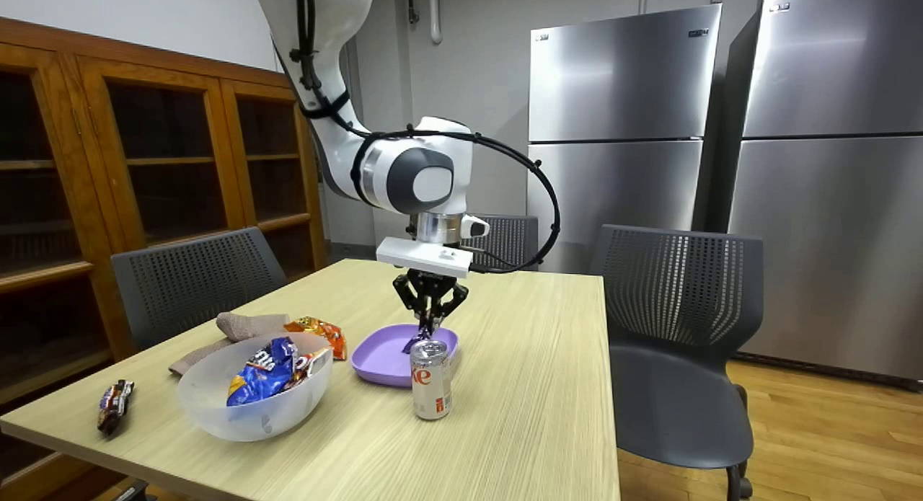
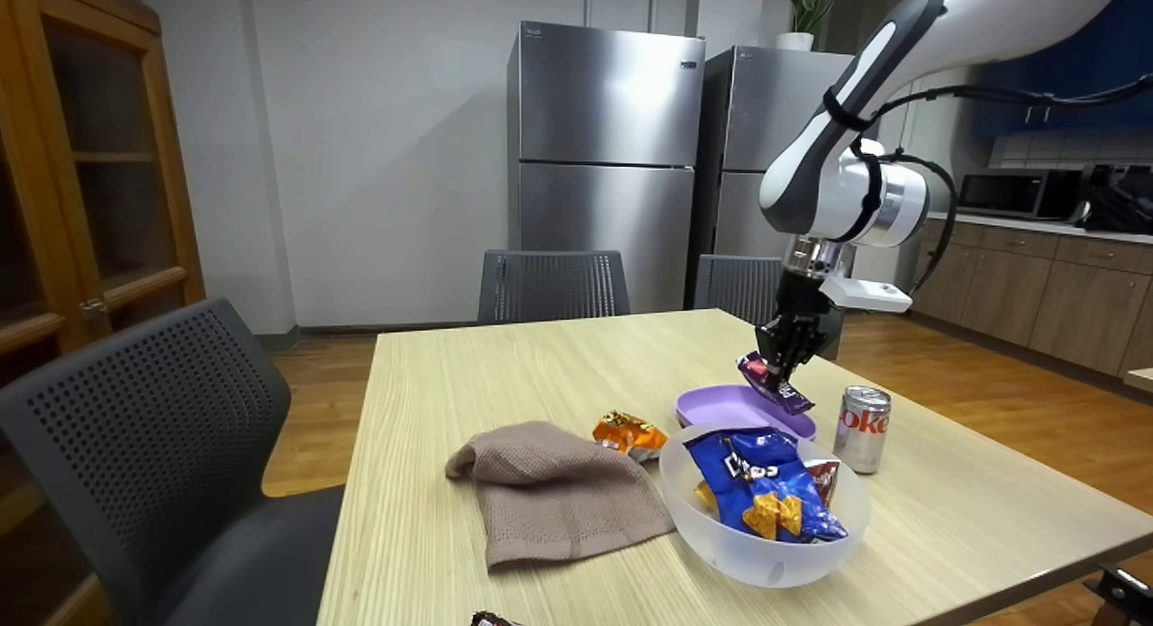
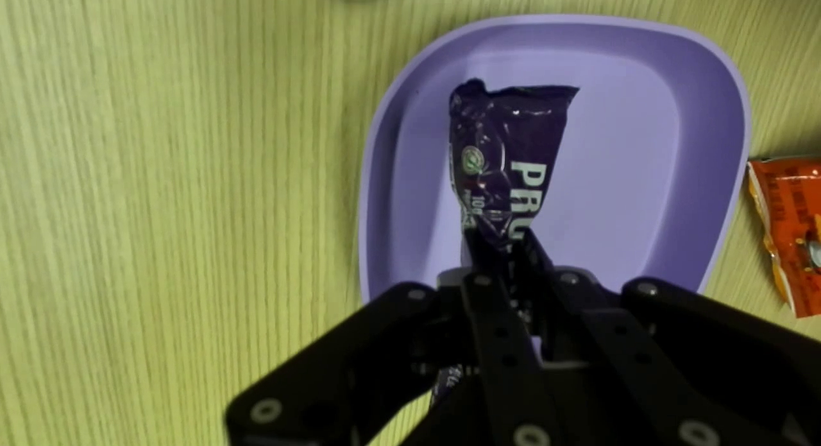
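My gripper (image 3: 505, 250) points down over a purple plate (image 3: 616, 176) and is shut on the middle of a dark purple wrapped bar (image 3: 503, 138). The bar tilts across the fingers. It also shows in both exterior views (image 1: 414, 340) (image 2: 785, 395). It hangs over the plate's inside; I cannot tell whether its low end touches the plate. The fingers hide the bar's middle. The plate stands on the table in both exterior views (image 1: 382, 358) (image 2: 707, 408). A silver Coke can (image 1: 431, 389) stands upright close beside the plate, also in an exterior view (image 2: 862, 432).
A frosted bowl (image 1: 209, 411) holds a blue chip bag (image 2: 766, 491) and a smaller brown-red packet (image 2: 824, 477). An orange packet (image 3: 792, 234) lies beside the plate. A brown cloth (image 2: 567, 504) and a dark wrapped bar (image 1: 115, 407) lie on the table. Chairs (image 1: 678, 306) surround it.
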`<act>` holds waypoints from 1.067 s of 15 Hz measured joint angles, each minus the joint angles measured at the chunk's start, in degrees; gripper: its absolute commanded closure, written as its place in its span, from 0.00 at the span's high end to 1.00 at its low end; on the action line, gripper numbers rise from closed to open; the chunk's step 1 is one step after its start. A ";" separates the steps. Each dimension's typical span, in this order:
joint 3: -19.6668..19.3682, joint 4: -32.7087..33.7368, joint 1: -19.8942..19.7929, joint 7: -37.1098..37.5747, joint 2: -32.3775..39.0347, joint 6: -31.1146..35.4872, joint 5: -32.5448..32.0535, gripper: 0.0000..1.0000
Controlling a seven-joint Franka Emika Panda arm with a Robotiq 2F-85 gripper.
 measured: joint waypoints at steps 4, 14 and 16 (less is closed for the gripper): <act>0.00 -0.74 -0.07 -0.34 0.00 0.19 -0.01 0.37; -0.18 -1.08 -0.08 -0.29 -0.55 0.15 -0.11 1.00; -0.22 -1.33 -0.08 -0.26 -1.27 0.05 -0.11 0.93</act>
